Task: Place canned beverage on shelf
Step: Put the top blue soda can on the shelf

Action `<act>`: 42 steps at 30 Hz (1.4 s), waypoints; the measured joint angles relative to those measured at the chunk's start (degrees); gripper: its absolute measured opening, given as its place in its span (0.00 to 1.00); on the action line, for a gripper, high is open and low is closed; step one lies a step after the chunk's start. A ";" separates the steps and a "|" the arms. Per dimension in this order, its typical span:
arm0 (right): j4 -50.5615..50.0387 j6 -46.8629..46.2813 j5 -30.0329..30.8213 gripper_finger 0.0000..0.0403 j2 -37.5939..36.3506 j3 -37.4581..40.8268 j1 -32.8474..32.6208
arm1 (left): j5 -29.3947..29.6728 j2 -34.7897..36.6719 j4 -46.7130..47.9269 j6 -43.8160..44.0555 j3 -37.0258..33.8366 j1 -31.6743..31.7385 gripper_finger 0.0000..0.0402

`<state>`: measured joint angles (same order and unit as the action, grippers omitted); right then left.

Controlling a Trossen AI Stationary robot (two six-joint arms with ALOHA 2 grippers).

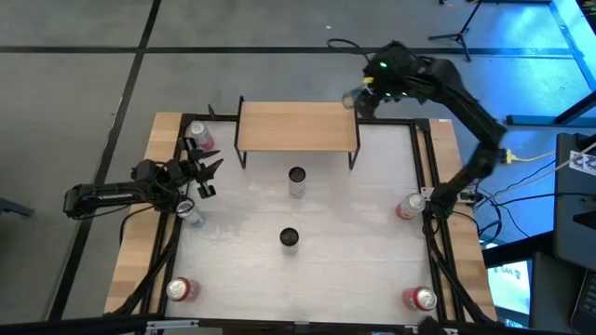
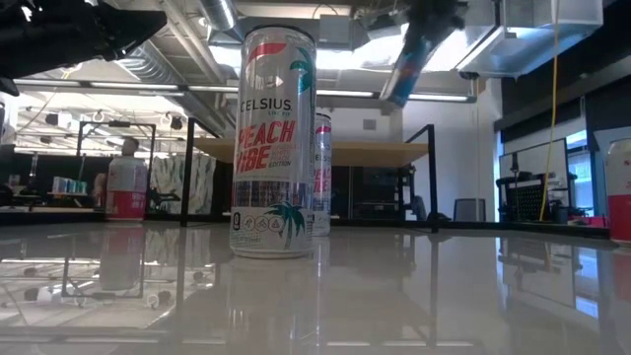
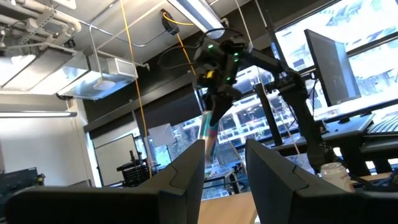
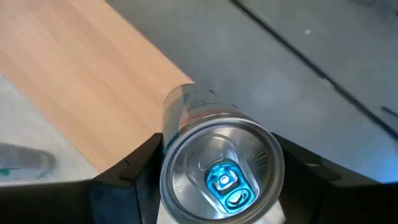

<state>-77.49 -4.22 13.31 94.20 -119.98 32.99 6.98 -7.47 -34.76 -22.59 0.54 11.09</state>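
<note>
Gripping a can between its two fingers, the right gripper hangs in the air just off the back right corner of the shelf. The can is lifted clear and tilted, with its top end facing the wrist camera; the wooden board of the shelf lies beneath and to one side of it. In the low view the held can shows high up, slanting, above the level of the shelf.

The left gripper waits at the left side of the table, its fingers spread apart with nothing between them.

Two cans stand upright on the middle of the table, one just in front of the shelf and one nearer the front edge. More cans lie near the table's sides and corners, among them one at the back left and one on the right.
</note>
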 joint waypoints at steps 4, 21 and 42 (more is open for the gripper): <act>-2.26 0.11 -0.95 0.57 7.92 -7.10 0.60 | 0.00 0.00 0.00 -0.02 0.00 0.00 0.27; -9.73 3.34 -2.79 0.56 20.08 -13.45 3.84 | 0.00 -0.02 0.61 0.07 0.00 0.02 0.27; -9.08 6.25 -3.42 0.79 20.45 -13.49 4.92 | -0.20 -0.01 0.88 0.07 0.00 0.02 0.27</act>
<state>-86.58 2.04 9.90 114.65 -133.47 37.91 6.79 -7.48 -33.88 -22.52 0.54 11.11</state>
